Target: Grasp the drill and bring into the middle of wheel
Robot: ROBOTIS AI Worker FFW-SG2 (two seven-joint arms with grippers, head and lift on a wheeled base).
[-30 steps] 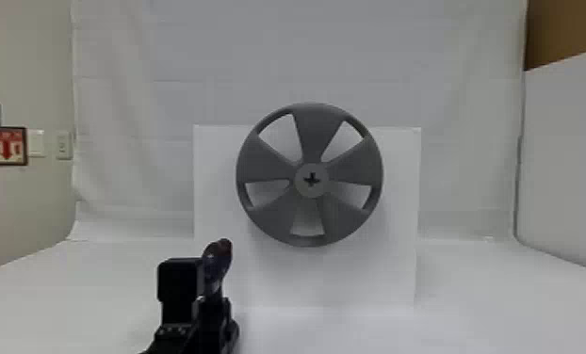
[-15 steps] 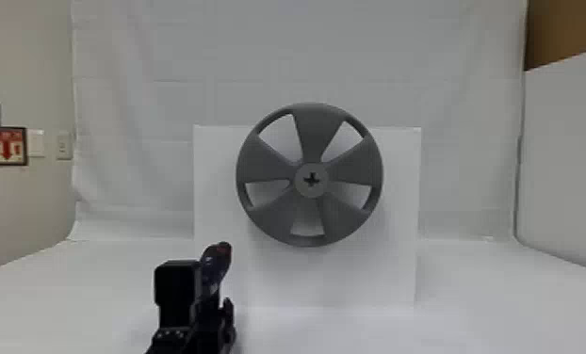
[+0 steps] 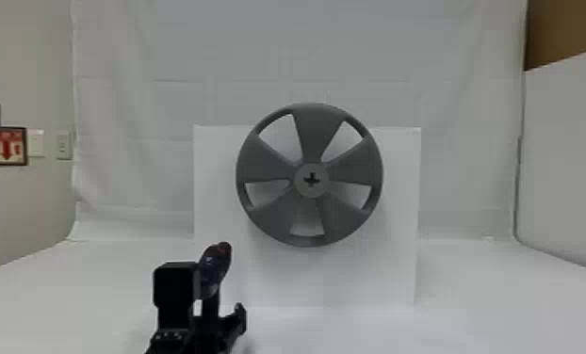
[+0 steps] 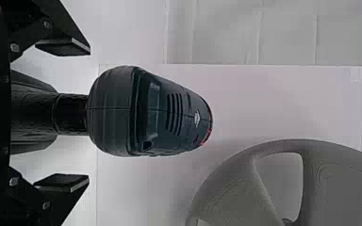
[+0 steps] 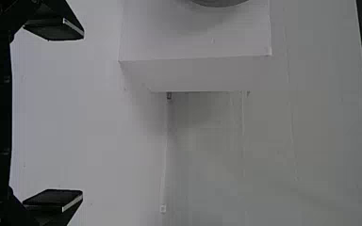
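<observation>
In the head view my left gripper [image 3: 210, 308] stands low, left of centre, with the dark drill [image 3: 214, 266] between its fingers. The left wrist view has the drill [image 4: 158, 115] upright, its red-marked end up and its handle in the gap of the left gripper [image 4: 90, 115]; both fingers are spread and clear of the handle. The grey five-spoked wheel [image 3: 313, 127] is farther back, right of and above the drill, with a cross-shaped hole in its hub. My right gripper [image 5: 83, 117] is parked wide open with nothing between its fingers.
Behind the wheel stands a white panel [image 3: 391, 273] on a white tabletop [image 3: 508, 306]. White cloth [image 3: 165, 103] hangs at the back, and a white side wall [image 3: 570, 164] rises on the right.
My left gripper's fingers have parted: the right one moved right, the left one slightly left. The drill has shifted only a little; the wheel has kept its place.
</observation>
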